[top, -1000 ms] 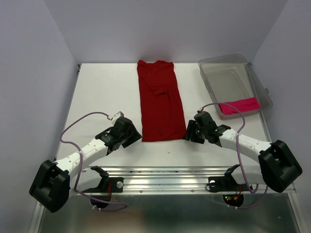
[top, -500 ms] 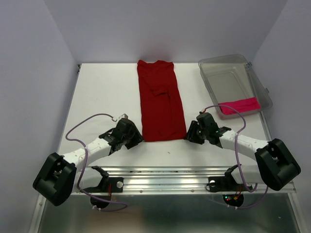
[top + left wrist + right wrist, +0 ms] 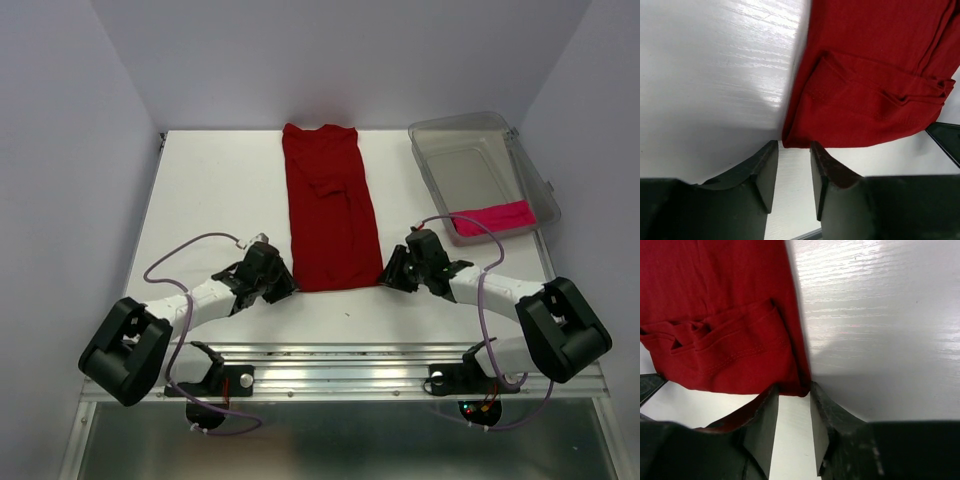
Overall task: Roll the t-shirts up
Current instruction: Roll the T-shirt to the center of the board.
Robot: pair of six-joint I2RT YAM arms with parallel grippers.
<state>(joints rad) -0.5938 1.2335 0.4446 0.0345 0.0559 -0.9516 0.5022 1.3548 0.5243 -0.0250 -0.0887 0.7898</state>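
Note:
A dark red t-shirt [image 3: 330, 205] lies folded into a long strip down the middle of the white table, collar at the far end. My left gripper [image 3: 284, 285] sits at its near left corner. In the left wrist view the shirt's [image 3: 870, 85] corner lies just at the tips of the left gripper [image 3: 794, 145], whose jaws stand partly apart over bare table. My right gripper [image 3: 388, 278] is at the near right corner. There the shirt's [image 3: 715, 315] hem corner touches the tips of the right gripper [image 3: 794, 387], also partly apart. A magenta-pink t-shirt [image 3: 492, 217] lies rolled in the bin.
A clear plastic bin [image 3: 470, 165] stands at the back right of the table. The metal rail [image 3: 340, 365] with both arm bases runs along the near edge. Purple cables [image 3: 190, 245] loop over each arm.
Both grippers have slid inward to the red t-shirt's near corners. Their jaws have narrowed around those corners.

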